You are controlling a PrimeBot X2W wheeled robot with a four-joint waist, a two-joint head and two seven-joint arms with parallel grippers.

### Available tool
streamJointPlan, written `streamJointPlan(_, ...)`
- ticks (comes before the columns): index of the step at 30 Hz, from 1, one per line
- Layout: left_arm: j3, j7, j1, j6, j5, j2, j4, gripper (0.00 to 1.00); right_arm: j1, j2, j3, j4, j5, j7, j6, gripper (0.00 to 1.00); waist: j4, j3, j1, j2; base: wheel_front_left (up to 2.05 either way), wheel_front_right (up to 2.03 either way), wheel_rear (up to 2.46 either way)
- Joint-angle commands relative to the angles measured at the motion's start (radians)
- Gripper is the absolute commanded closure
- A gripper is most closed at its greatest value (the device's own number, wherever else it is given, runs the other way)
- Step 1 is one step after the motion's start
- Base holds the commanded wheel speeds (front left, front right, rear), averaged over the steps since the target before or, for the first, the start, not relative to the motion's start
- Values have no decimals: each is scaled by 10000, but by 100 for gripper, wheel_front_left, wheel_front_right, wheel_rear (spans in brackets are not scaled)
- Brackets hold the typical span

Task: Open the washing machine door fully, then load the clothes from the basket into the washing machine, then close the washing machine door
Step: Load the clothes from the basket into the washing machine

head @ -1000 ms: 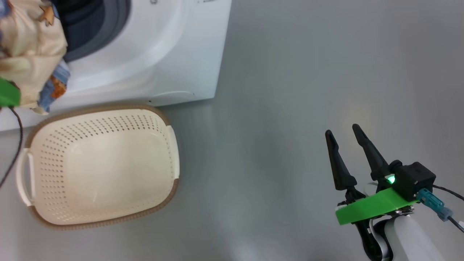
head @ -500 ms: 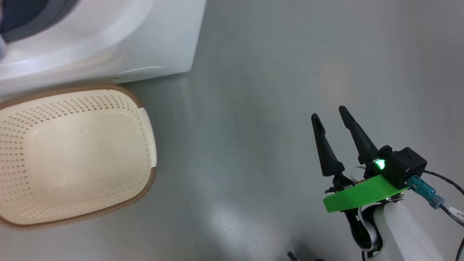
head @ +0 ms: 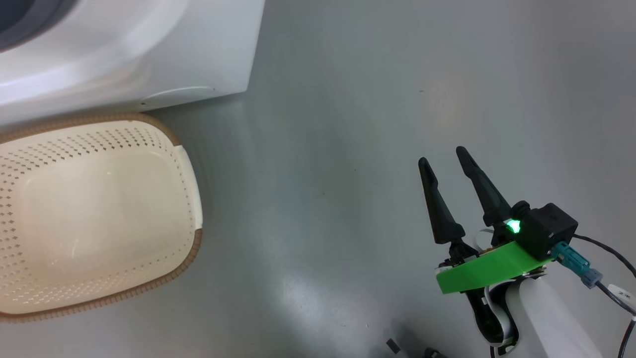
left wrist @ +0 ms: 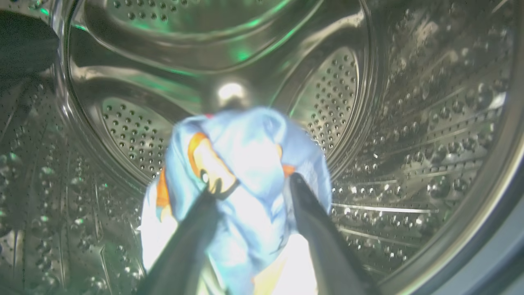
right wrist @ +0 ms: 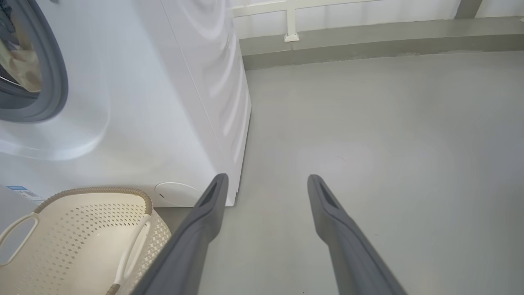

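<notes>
1. Grey, smooth floor (head: 348,124) spreads under everything, with a soft glare patch close to the robot.
2. Nearest in the head view, the right gripper (head: 441,154) hangs over bare floor. Its 2 dark fingers are spread with nothing between them. Its own wrist view shows the same gap (right wrist: 267,178).
3. Further out and to the left, the basket (head: 191,258) sits on the floor with nothing visible in it. Its brown rim is just beside the foot of the washing machine (head: 149,59).
4. The right wrist view shows the basket (right wrist: 94,190) below the machine's white front (right wrist: 163,102). A round flap (right wrist: 176,194) is low on the panel, and a grey gasket (right wrist: 57,82) rings the opening.
5. The left gripper (left wrist: 249,184) is inside the steel drum (left wrist: 409,123), jaws apart.
6. The clothes (left wrist: 245,139), a light-blue bundle with orange print, sit in the drum between and just past the fingertips. I cannot tell whether the fabric touches them.
7. Farthest back, a pale wall base (right wrist: 368,32) runs behind the floor.
</notes>
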Motion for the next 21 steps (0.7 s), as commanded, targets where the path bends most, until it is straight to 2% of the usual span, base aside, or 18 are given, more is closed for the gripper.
streamJointPlan(1, 275, -53, 122, 21, 145, 434, -173, 0, -53, 0, 184, -208, -2, -80, 44, 0, 0, -13, -1, 0, 0, 0, 0)
streamJointPlan(11, 1053, -54, 926, -66, 596, 74, -330, 0, -44, 9, 117, -182, -40, -80, 44, 0, 88, -251, -1, 0, 0, 0, 0)
streamJointPlan(15, 1249, -54, 1392, -101, 923, -64, -799, 0, -38, -8, 104, -158, -58, -80, 44, 0, 156, -365, -1, 0, 0, 0, 0)
streamJointPlan(21, 1909, -54, 2472, -127, 1040, -531, -1302, 0, -25, -179, -20, -164, -82, -80, 44, 0, 339, -774, -1, 0, 0, 0, 0)
